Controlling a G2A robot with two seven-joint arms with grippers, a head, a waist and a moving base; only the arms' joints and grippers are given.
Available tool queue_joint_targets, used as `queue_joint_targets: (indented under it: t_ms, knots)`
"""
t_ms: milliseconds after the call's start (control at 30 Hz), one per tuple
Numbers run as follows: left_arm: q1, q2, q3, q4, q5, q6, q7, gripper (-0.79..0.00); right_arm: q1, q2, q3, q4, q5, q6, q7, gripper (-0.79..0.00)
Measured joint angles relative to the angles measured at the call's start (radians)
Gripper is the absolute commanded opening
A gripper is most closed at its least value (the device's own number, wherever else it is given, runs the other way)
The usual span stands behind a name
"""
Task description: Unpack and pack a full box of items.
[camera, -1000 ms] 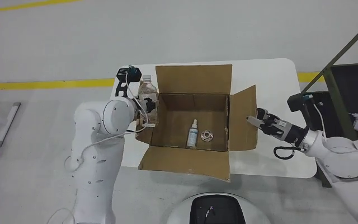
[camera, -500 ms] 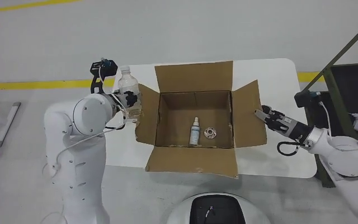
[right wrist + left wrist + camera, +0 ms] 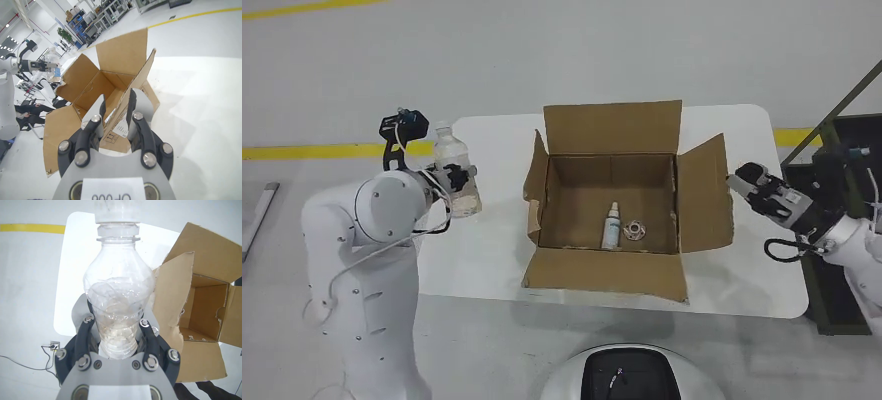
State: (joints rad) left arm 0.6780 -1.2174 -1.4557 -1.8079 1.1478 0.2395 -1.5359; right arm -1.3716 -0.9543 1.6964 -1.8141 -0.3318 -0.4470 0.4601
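The right gripper (image 3: pixel 116 106) has its fingers spread. The open cardboard box (image 3: pixel 105 81) sits on the white table (image 3: pixel 189 85) at its twelve o'clock, with the near flap (image 3: pixel 140 75) lined up with the gap. Beyond the box, around ten o'clock, the left gripper (image 3: pixel 51 66) clasps a clear bottle (image 3: pixel 50 55) aloft.

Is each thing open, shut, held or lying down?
Box: open.
Big bottle: capped, held in the air beside the box.
Small spray bottle: lying down inside the box.
Ring: lying on the box floor.
Left gripper: shut on the big bottle.
Right gripper: open, by a box flap.
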Motion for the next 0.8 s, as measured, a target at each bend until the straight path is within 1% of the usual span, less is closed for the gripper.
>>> queue_joint_targets:
  t_ms: [100, 233, 333, 433, 800]
  knots:
    - [0.027, 0.003, 0.023, 0.036, 0.009, -0.009, 0.0, -0.785, -0.028, 0.002, 0.068, -0.052, -0.122, 0.0, -0.084, 0.0]
    - [0.066, 0.005, 0.077, 0.109, 0.022, -0.021, 0.0, -0.785, -0.076, 0.003, 0.157, -0.119, -0.298, 0.018, -0.195, 0.0]
    - [0.087, 0.004, 0.117, 0.146, 0.03, -0.016, 0.0, -0.785, -0.118, 0.001, 0.197, -0.132, -0.428, 0.028, -0.274, 0.0]
    - [0.103, 0.001, 0.145, 0.16, 0.019, -0.013, 0.001, -0.785, -0.153, -0.002, 0.207, -0.131, -0.52, 0.04, -0.334, 0.0]
    - [0.107, 0.0, 0.152, 0.165, 0.015, -0.015, 0.004, -0.785, -0.151, -0.002, 0.206, -0.131, -0.509, 0.04, -0.328, 0.0]
